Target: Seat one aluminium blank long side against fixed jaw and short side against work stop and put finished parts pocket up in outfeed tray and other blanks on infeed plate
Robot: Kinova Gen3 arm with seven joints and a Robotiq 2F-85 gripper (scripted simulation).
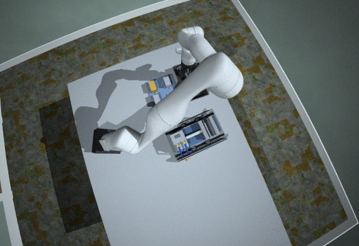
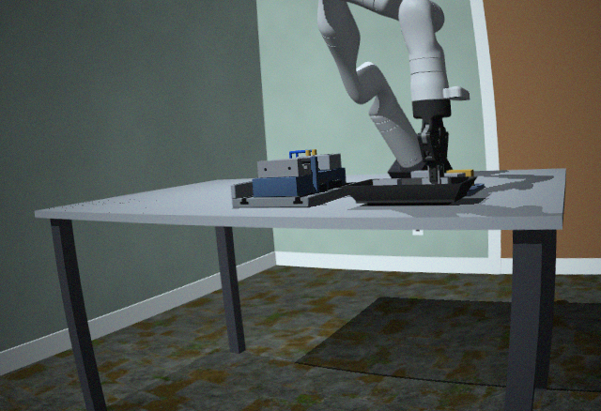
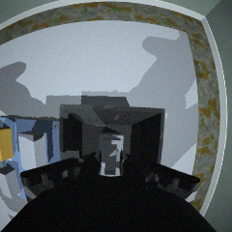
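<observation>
My gripper [image 2: 435,174] reaches straight down into the dark outfeed tray [image 2: 412,190] and is shut on a small grey finished part [image 3: 111,155], which sits low over the tray floor [image 3: 113,130]. The arm hides most of the tray in the top view; the gripper [image 1: 185,69] shows at the tray's far end. The blue infeed plate [image 1: 160,87] lies beside the tray with a brass blank [image 1: 152,86] and two grey aluminium blanks [image 1: 167,81] on it. The vise [image 1: 197,135] stands open nearer the table's middle, its hoses [image 1: 182,149] at one end.
The arm's base [image 1: 100,144] is at the table's left edge, and the arm spans over the infeed plate. The tray's raised rim surrounds the fingers. The vise [image 2: 296,178] is left of the tray in the side view. The table's far edge is close behind the tray.
</observation>
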